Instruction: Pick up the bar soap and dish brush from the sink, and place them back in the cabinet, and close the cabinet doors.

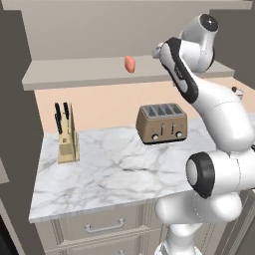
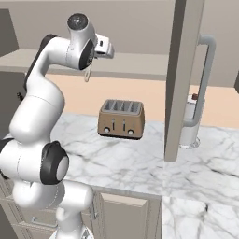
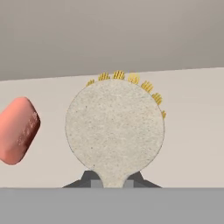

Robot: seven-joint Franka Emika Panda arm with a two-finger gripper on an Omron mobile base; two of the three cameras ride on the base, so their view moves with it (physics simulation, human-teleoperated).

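Observation:
The dish brush (image 3: 114, 131) is right in front of the hand camera: a round cream head with yellow bristles along its top edge. My gripper (image 3: 111, 183) is shut on its narrow neck. In the right base view the gripper (image 2: 107, 49) is raised to the level of the cabinet shelf (image 2: 140, 65), and the thin tan handle (image 2: 87, 71) hangs below the hand. The salmon bar soap (image 3: 17, 130) lies on the shelf just left of the brush head, apart from it. From the left base view the bar soap (image 1: 129, 63) rests on the cabinet shelf (image 1: 74, 75). The sink is out of view.
An open cabinet door (image 2: 183, 79) with a silver bar handle (image 2: 206, 84) stands to the right of the arm. On the marble counter (image 1: 109, 174) below are a toaster (image 1: 162, 123), a knife block (image 1: 67, 135) and a white appliance (image 2: 191, 122). Drawers (image 1: 104, 226) are under the counter.

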